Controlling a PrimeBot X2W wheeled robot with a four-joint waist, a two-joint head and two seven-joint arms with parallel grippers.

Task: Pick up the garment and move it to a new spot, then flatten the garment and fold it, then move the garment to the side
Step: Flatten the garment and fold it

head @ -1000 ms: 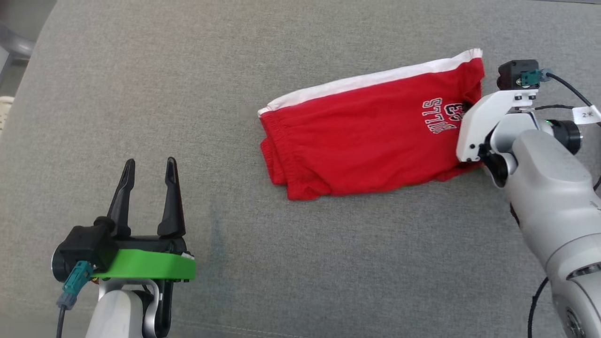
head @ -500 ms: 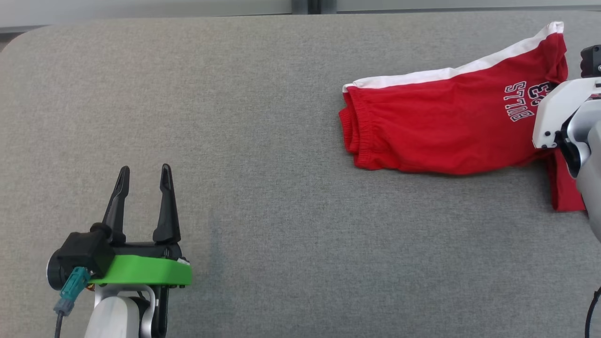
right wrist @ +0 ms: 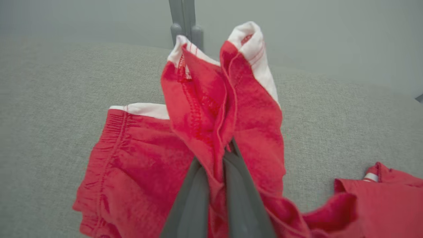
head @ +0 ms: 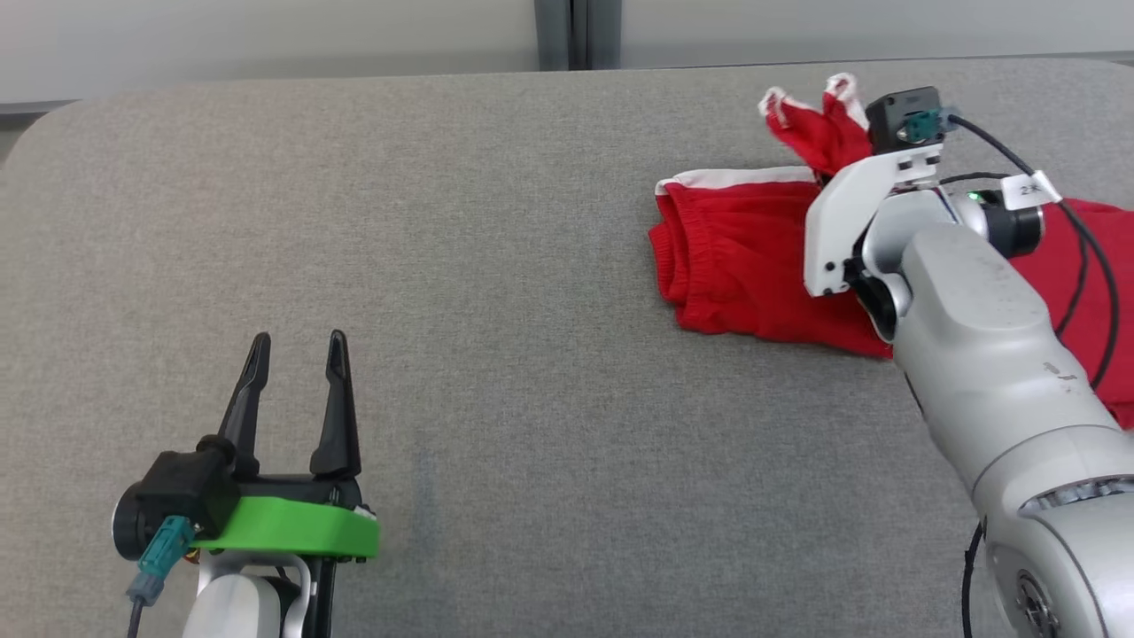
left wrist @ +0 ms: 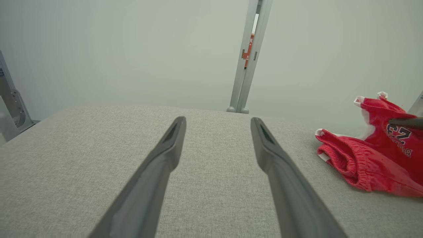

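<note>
On the far right of the grey tabletop [head: 443,266], my right pincer [right wrist: 228,150] is clamped on a leg hem [right wrist: 249,39] of the red shorts [head: 726,266], lifted mid-fold I reckon. Next it needs carrying over the waistband [head: 682,257]. My left pincer [head: 299,341] idles wide open. My arm [head: 974,346] hides the shorts' middle.

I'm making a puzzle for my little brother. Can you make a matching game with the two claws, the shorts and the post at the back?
Things:
1. left claw
2. right claw
3. shorts
4. post

Descriptions:
A. red with white trim
B. shut on the shorts, lifting one corner
C. grey, standing upright at the back
D. open, holding nothing

Pairs: 1-D, 2-B, 3-A, 4-C
</note>
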